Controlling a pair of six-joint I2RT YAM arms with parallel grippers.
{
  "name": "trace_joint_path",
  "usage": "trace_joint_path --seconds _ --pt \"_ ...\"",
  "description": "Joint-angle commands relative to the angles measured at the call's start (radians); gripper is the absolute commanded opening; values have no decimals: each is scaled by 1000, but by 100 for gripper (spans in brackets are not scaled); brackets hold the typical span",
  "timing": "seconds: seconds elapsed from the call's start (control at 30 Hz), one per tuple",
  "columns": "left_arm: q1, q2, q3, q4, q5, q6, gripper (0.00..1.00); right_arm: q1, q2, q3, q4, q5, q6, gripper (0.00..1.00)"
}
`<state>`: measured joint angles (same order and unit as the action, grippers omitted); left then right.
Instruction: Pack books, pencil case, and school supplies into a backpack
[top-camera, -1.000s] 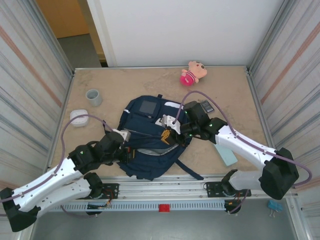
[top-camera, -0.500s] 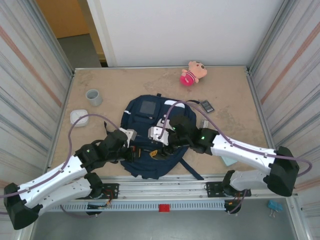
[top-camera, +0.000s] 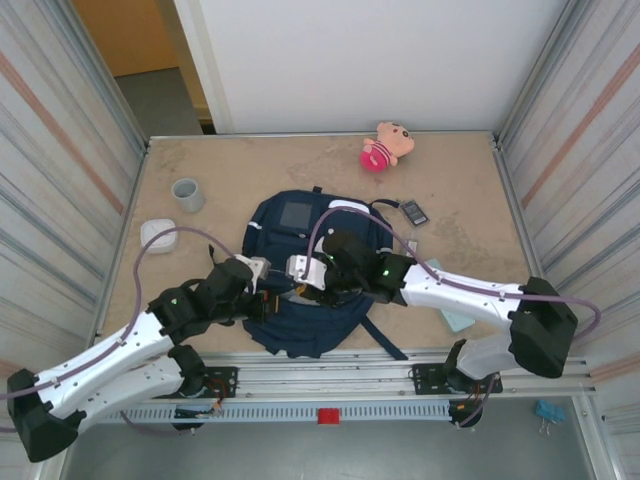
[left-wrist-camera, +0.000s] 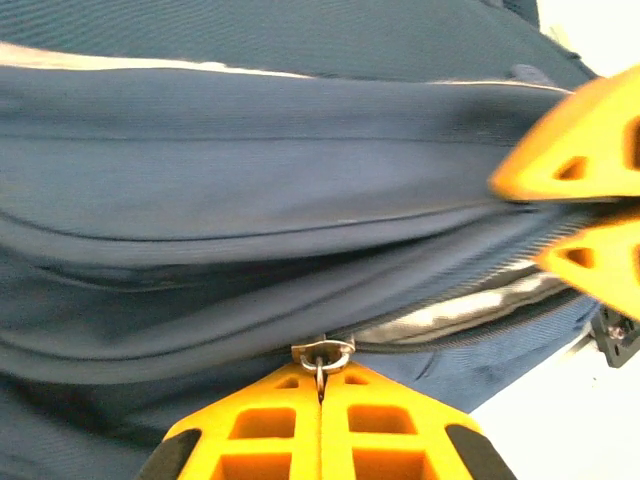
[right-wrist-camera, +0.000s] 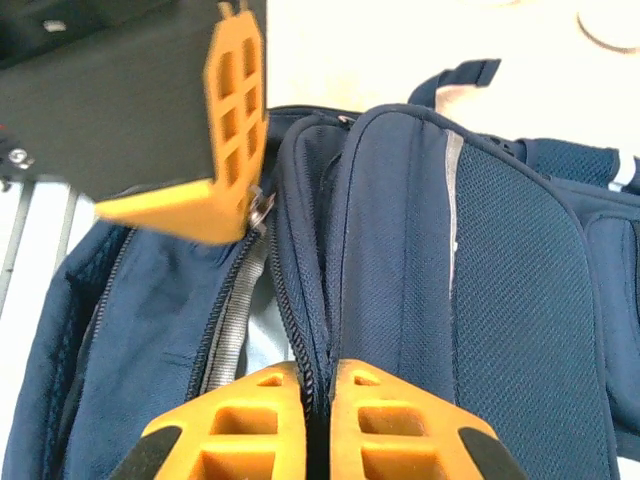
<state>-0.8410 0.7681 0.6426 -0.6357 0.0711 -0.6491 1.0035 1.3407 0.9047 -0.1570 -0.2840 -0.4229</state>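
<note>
- Pinching a small metal zip pull (left-wrist-camera: 322, 352), the left gripper (left-wrist-camera: 320, 375) has its orange fingers pressed together at the near-left side of the backpack (top-camera: 268, 228)
- Likewise closed, the right gripper (right-wrist-camera: 318, 378) nips the backpack's zip edge, near the left gripper
- Backpack lies flat in the middle of the table (top-camera: 200, 160), long axis running near to far, its carry loop pointing at the far wall
- Pale teal pencil case (top-camera: 455, 312) lies to the right, partly under the right arm, lengthwise roughly near to far
- Dark gadget (top-camera: 413, 212) sits by the backpack's upper right corner, plush toy (top-camera: 385, 147) further back
</note>
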Motion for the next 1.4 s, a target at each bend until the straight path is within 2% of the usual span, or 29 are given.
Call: trace_joint_path --seconds 0.0,0.1,0.2,0.37,0.47,0.53,0.57,0.6,0.63,0.77,0.87,1.03,1.13,1.37 --pt "76 -14 28 -106 -51 66 0 -56 -164 -42 -44 -159 -86 0" --pt "152 -11 36 -108 -23 128 0 -124 -274 -67 -109 -300 -133 0" --pt "237 7 37 -85 18 190 0 -176 -369 -94 -147 -378 -179 0" --pt "319 106 10 25 43 253 0 -270 -441 -110 -165 -528 -190 0" --pt "331 190 2 106 18 271 0 -290 -457 -111 -147 -569 -174 0" --pt "332 230 31 136 46 294 0 -297 -454 -117 -122 -538 -150 0" --pt "332 237 51 147 80 312 7 -303 -446 -118 -122 -528 -148 0" --pt "330 231 61 161 113 327 22 -307 -439 -117 -120 -525 -144 0" --pt "328 211 69 176 149 347 32 -313 -430 -118 -114 -527 -139 0" --pt "261 61 58 196 187 424 49 -320 -399 -116 -84 -537 -124 0" --pt "220 -59 17 179 234 462 55 -336 -396 -117 -62 -553 -124 0" --pt "206 -221 -92 190 361 551 60 -417 -378 -96 -43 -682 -116 0" --pt "200 -286 -136 214 350 576 61 -444 -360 -74 -65 -722 -132 0" --pt "196 -229 -136 210 421 633 71 -471 -323 -36 -71 -777 -142 0"
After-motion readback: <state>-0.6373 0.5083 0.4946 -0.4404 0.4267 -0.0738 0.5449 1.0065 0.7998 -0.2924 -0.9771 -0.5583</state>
